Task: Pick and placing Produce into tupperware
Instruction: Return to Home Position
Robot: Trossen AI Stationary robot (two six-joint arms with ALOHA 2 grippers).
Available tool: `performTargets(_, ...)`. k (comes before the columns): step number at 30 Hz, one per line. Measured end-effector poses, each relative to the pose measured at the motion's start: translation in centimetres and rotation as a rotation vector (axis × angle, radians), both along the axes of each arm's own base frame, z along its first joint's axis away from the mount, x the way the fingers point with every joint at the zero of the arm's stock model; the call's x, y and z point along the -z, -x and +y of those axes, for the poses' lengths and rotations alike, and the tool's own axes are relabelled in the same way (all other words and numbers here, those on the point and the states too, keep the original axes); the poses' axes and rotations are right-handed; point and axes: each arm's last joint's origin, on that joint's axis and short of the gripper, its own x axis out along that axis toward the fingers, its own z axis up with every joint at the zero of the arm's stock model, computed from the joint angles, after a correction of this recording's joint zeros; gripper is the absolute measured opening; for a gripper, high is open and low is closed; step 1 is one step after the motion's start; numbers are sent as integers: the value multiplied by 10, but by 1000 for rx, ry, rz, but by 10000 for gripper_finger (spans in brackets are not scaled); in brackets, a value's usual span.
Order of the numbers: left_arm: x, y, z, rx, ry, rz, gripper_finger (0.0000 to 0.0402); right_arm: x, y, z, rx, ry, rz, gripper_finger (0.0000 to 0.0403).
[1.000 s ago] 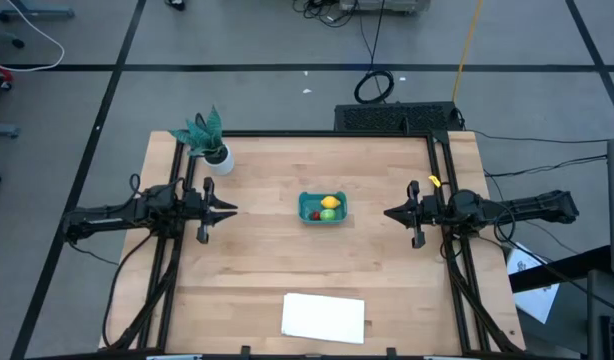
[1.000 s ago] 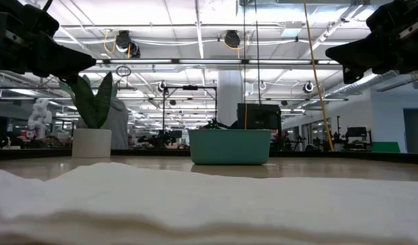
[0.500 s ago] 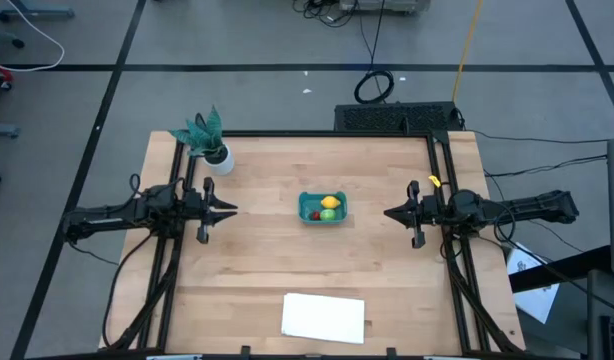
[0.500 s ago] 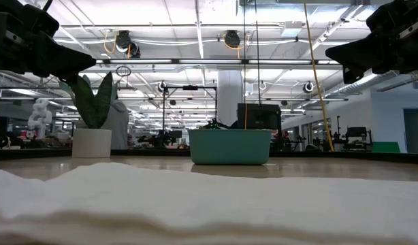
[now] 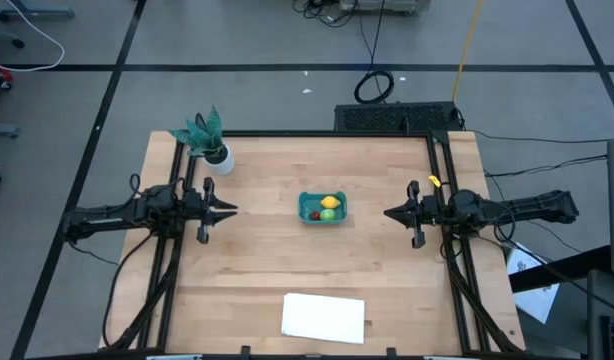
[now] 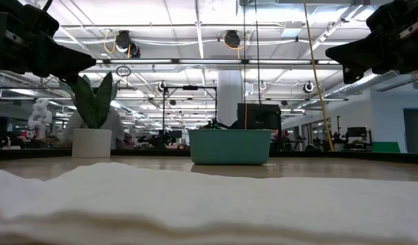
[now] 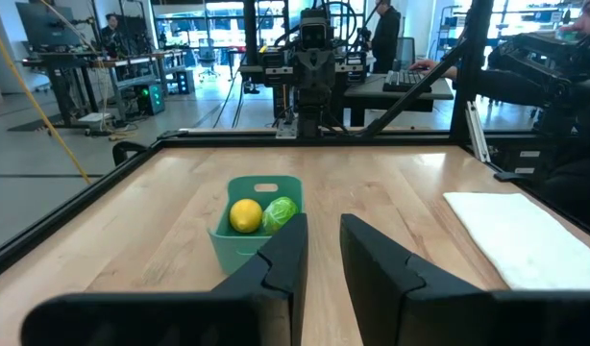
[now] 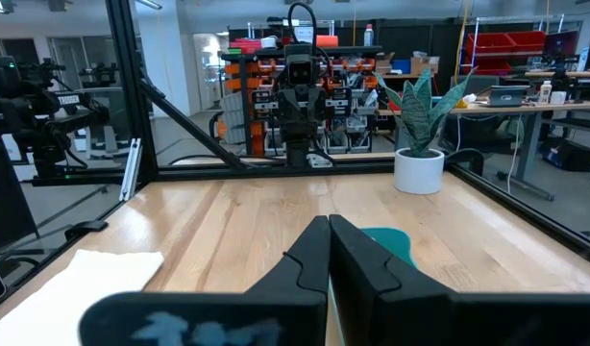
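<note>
The teal tupperware tub (image 5: 322, 208) stands on its base at the middle of the table. All three fruits lie inside it: the yellow lemon (image 5: 330, 203), the light-green one (image 5: 327, 214) and the red strawberry (image 5: 314, 214). In the left wrist view the lemon (image 7: 244, 215) and the green fruit (image 7: 280, 212) show above the tub wall (image 7: 233, 245); the strawberry is hidden. My left gripper (image 5: 234, 209) hovers left of the tub, slightly open (image 7: 322, 231). My right gripper (image 5: 386, 214) hovers right of it, shut (image 8: 329, 223), and partly hides the tub (image 8: 396, 246).
A flat white sheet (image 5: 324, 317) lies near the table's near edge and fills the foreground of the low view (image 6: 195, 204). A teal leafy plant in a white pot (image 5: 209, 140) stands at the far left corner. Black rails (image 5: 177, 250) run along the table's sides.
Neither arm nor anything on the table has moved. Only a figure in the room behind the plant pot has shifted in the low view.
</note>
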Motion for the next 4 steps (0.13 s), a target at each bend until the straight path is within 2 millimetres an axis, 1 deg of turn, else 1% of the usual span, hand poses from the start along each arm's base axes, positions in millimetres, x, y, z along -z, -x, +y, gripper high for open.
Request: performTargets(4,0,0,0,0,0,0,72,0,0,0,0,0,0,0)
